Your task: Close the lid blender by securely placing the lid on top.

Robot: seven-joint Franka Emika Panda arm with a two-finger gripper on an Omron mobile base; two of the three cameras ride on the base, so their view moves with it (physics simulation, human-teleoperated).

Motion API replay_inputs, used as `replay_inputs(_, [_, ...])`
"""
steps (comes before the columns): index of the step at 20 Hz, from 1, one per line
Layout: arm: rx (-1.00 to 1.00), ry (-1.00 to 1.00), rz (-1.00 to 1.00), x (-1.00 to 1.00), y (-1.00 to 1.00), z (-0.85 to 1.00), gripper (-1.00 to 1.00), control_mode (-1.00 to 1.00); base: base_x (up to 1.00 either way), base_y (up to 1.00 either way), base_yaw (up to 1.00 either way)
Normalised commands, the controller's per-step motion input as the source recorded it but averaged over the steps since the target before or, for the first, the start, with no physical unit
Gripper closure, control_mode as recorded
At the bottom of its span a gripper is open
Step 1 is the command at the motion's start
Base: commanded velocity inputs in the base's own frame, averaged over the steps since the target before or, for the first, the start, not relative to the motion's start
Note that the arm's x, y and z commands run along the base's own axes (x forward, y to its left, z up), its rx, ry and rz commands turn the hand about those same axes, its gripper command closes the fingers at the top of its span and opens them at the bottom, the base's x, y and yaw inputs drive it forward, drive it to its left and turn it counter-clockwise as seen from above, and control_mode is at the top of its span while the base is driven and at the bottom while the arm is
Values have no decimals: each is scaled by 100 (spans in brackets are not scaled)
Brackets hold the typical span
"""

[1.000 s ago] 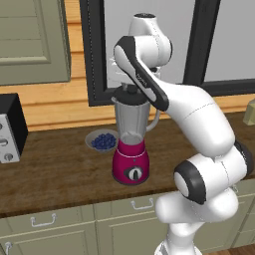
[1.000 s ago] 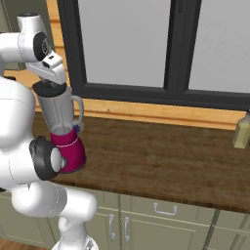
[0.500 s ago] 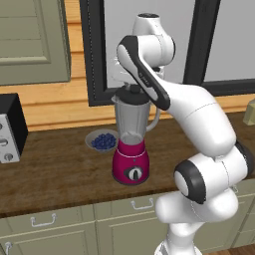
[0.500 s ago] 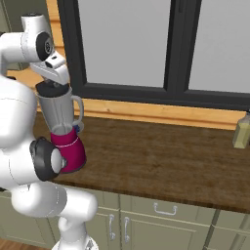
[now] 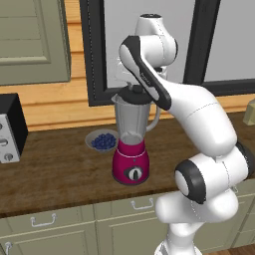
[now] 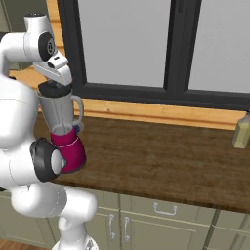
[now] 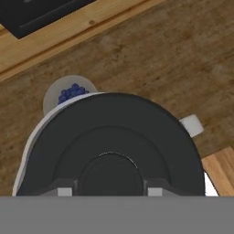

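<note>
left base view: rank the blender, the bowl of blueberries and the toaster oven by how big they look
1. blender, largest
2. toaster oven, cut off by the frame edge, so its full size is unsure
3. bowl of blueberries, smallest

A dark brown wooden bench [image 5: 60, 169] runs along the wall under the window, above a row of pale green cabinet drawers and doors with metal handles. The blender [image 5: 131, 141] stands upright on it, its magenta base resting flat on the wood with the black dial facing the front edge. Just beside it, toward the wall and to the left, sits a small grey bowl [image 5: 101, 141] of blueberries, close to the base but apart from it. At the far left end of the bench stands a black and silver appliance [image 5: 11, 128] with knobs. At the far right end, well apart from the blender, stands a small pale bottle [image 6: 241, 131].
</note>
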Motion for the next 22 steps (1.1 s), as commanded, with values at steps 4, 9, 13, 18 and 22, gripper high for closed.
replay_inputs(4, [0, 0, 0, 13, 7, 0, 100, -100, 0, 0, 0])
replay_inputs(9, [0, 0, 0, 17, 25, 0, 100, -100, 0, 0, 0])
replay_inputs(13, [0, 0, 0, 7, 31, 0, 100, -100, 0, 0, 0])
replay_inputs(18, [0, 0, 0, 1, 19, 0, 100, -100, 0, 0, 0])
replay_inputs(22, [0, 0, 0, 0, 0, -4, 100, -100, 0, 0, 0])
